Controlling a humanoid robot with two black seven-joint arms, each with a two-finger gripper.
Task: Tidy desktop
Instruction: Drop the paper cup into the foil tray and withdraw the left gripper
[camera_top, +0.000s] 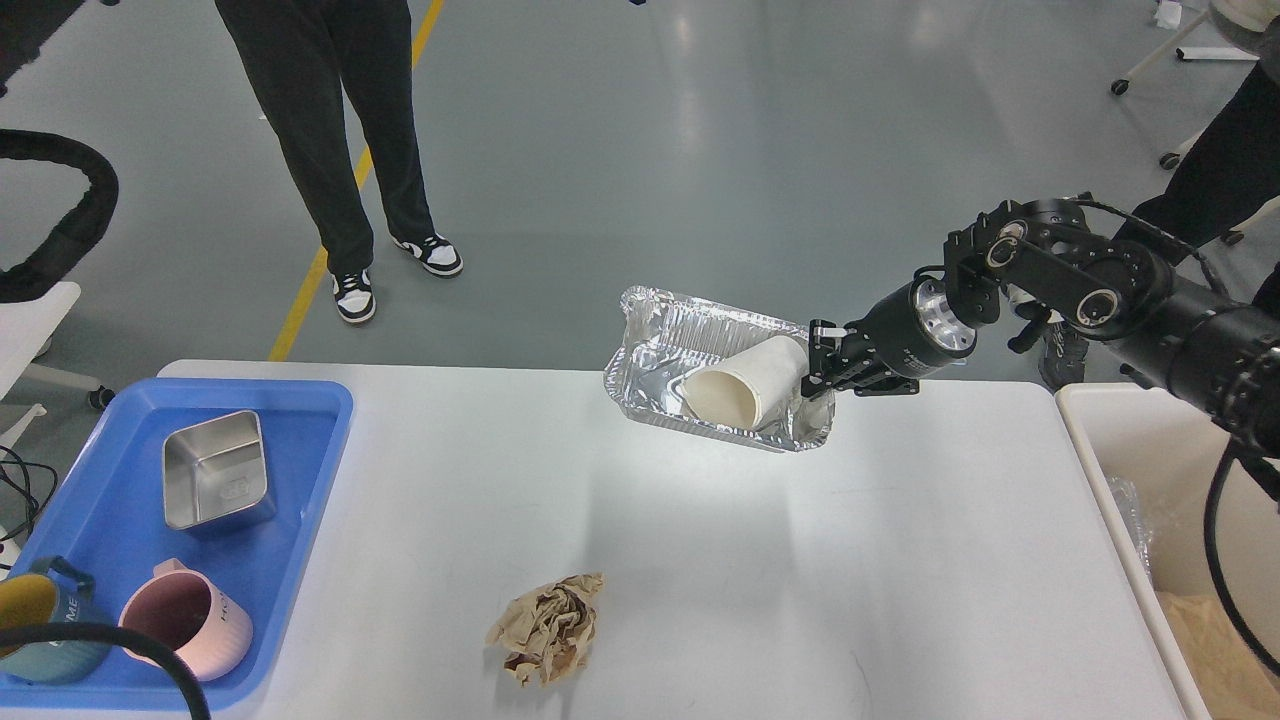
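The white desktop (700, 560) fills the lower view. My right gripper (818, 372) is shut on the right rim of a foil tray (660, 345) and holds it lifted above the desktop's far edge. A white paper cup (742, 388) lies on its side inside the tray. A crumpled brown paper ball (548, 627) lies on the desktop near the front. My left gripper is out of view; only a bit of the left arm's cable shows at the left edge.
A blue tray (320, 440) at the left holds a metal box (215, 483), a pink mug (188, 628) and a teal mug (45, 625). A cream bin (1100, 440) stands at the right. A person (340, 140) stands beyond the table.
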